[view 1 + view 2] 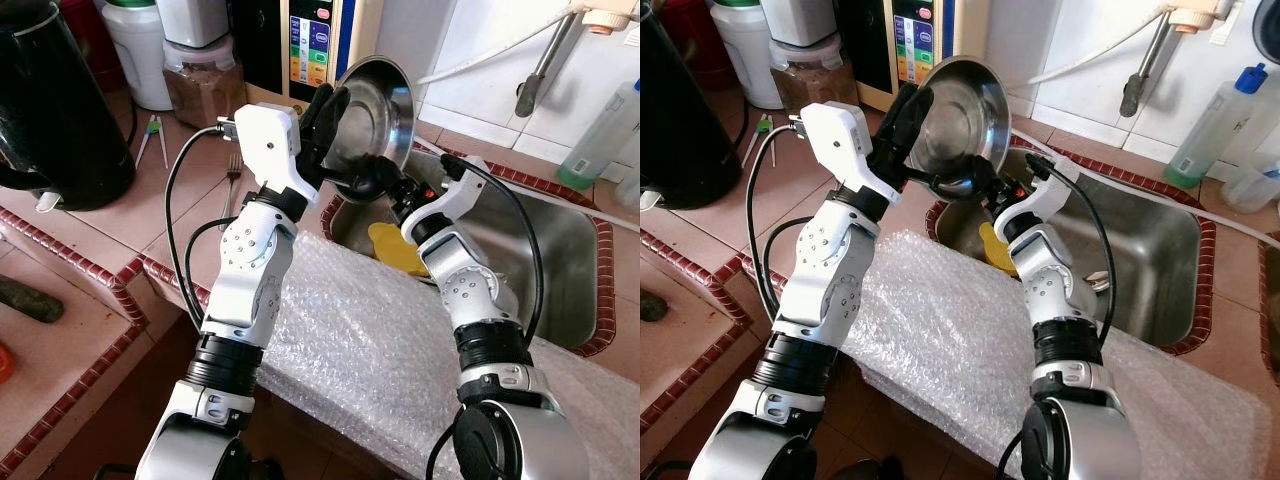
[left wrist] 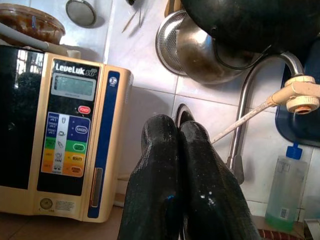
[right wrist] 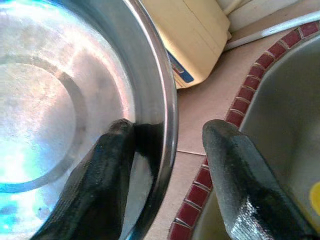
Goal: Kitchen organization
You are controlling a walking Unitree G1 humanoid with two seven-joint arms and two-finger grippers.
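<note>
**Steel bowl held on edge above sink corner**

Left end effector (image 1: 322, 112): raised over the counter at the sink's back-left corner, both black fingers pressed together on the rim of a steel bowl (image 1: 378, 105). Left wrist view confirms it: fingers (image 2: 200, 170) closed side by side with the thin bowl rim pinched between them. Bowl stands tilted on edge, hollow side facing toward the sink and the right arm.

Right end effector (image 3: 167, 150): up at the bowl's lower edge. Fingers spread apart; one finger (image 3: 95, 185) lies inside the bowl against its wall, the other sits outside the rim, clear of it. Not clamped.

Surroundings, outward from the bowl:
- Stainless sink (image 1: 560, 250) directly below and to the right, bordered by red-brown tile trim. Yellow object (image 1: 395, 248) lies in the sink near the right wrist; identity not clear.
- Cream water-ioniser unit (image 2: 65, 135) with coloured buttons stands on the counter (image 1: 190, 200) just behind the bowl.
- Faucet (image 1: 1137, 75) on the white-tiled wall behind the sink; soap bottle (image 1: 1210, 125) at the far right corner.
- Bubble wrap sheet (image 1: 370, 350) covers the counter edge in front of the sink, under both forearms.
- Black kettle (image 1: 55, 110) well to the left; fork (image 1: 231, 180) on the tiles between kettle and left arm.
</note>
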